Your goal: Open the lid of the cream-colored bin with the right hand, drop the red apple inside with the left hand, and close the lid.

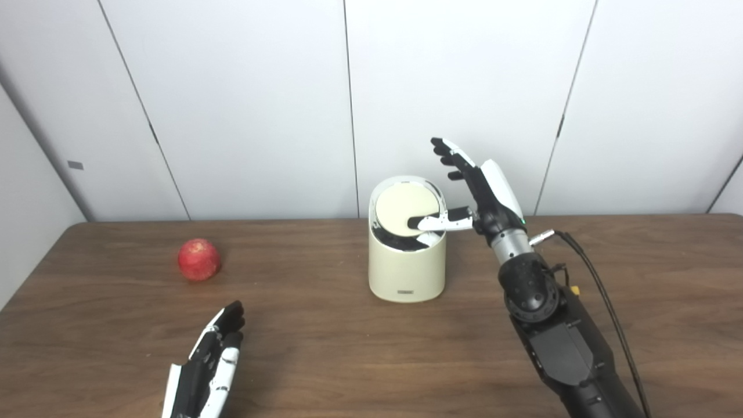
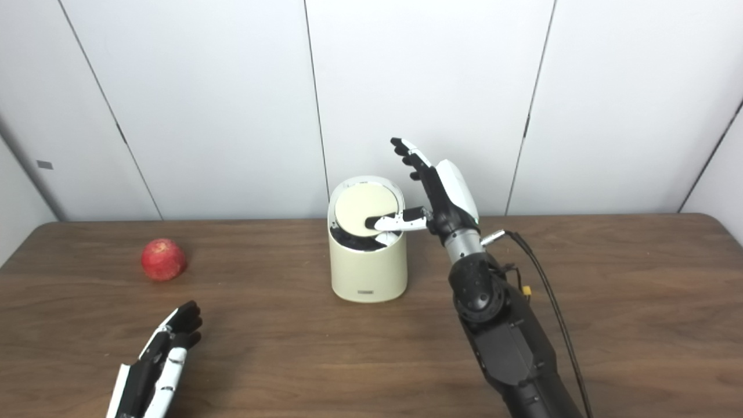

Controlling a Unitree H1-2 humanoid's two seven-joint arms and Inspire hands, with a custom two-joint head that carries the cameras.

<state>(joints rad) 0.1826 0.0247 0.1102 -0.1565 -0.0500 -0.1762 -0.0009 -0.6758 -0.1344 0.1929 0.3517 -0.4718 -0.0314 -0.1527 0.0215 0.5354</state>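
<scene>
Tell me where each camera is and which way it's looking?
Left eye view: on the robot's head, looking down and forward over the table toward the wall; both arms rise from the bottom edge.
Right eye view: beside it on the head, facing the same way; everything sits further left in the picture.
Both show the red apple, the cream bin, the right hand with its thumb on the closed lid, and the open left hand.

Cream-colored bin [image 2: 367, 270] stood upright at mid-table [image 2: 609, 302]. Round lid [image 2: 366, 212] was closed, dark reflections visible in the shiny rim at its front edge. Right hand [image 2: 432, 188] was beside bin's right rim, fingers [image 2: 406, 152] spread and raised, thumb [image 2: 395, 221] lying across lid. Red apple [image 2: 163, 259] sat well left of bin. Left hand [image 2: 159, 363] hovered above table's front-left edge, fingers extended, holding nothing.
</scene>
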